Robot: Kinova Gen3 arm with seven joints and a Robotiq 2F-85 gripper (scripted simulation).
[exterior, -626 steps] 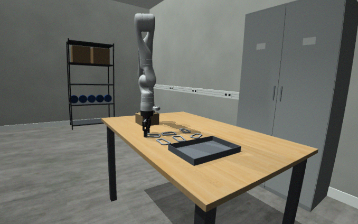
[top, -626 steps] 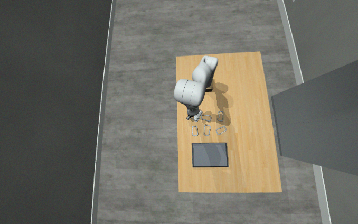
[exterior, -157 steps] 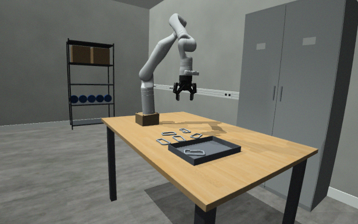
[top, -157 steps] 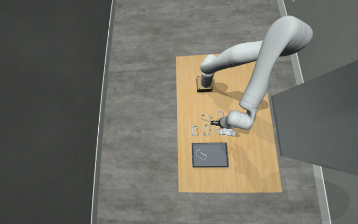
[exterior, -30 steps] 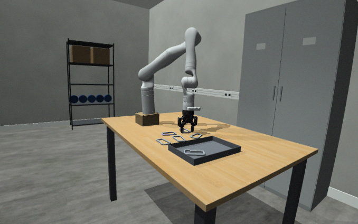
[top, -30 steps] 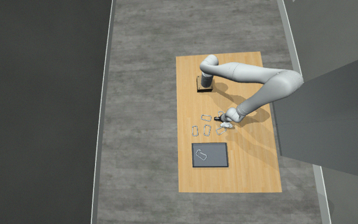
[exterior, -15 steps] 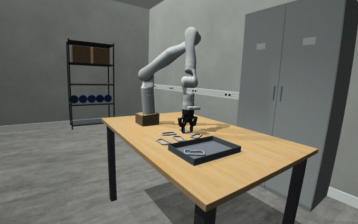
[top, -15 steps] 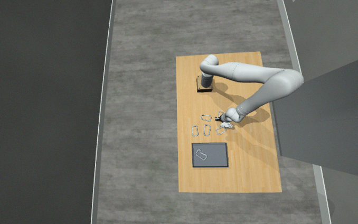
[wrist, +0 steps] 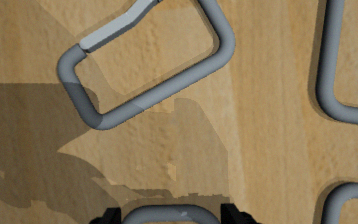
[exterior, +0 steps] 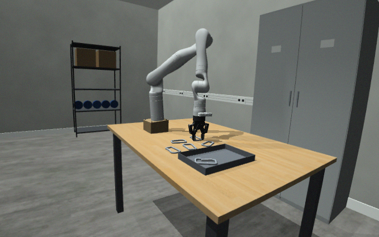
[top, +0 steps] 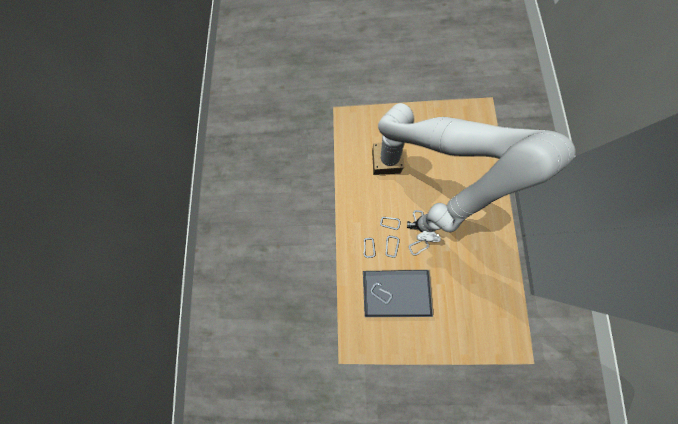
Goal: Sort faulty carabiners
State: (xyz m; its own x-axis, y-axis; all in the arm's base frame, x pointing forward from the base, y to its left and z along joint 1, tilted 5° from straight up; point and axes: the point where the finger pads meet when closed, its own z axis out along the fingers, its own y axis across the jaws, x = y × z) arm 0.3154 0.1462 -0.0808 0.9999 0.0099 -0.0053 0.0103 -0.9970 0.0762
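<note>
My gripper (exterior: 198, 136) is down at the table top, shut on a grey carabiner (wrist: 170, 212). In the wrist view only that carabiner's curved end shows, between the two black fingertips at the bottom edge. It lies at table level in the far part of the group (top: 418, 216). Several other grey carabiners lie on the wood nearby: one (top: 390, 223) to the left, and three in a row (top: 369, 247) (top: 392, 246) (top: 419, 247) nearer the tray. The grey tray (top: 397, 293) holds one carabiner. In the wrist view, a carabiner (wrist: 150, 60) with a lighter gate lies just ahead of the fingers.
The arm's base (top: 388, 165) stands on a brown block at the far end of the table. The tray (exterior: 216, 157) has low raised walls. A grey cabinet (exterior: 307, 106) stands beside the table, and a black shelf (exterior: 96, 86) stands far off.
</note>
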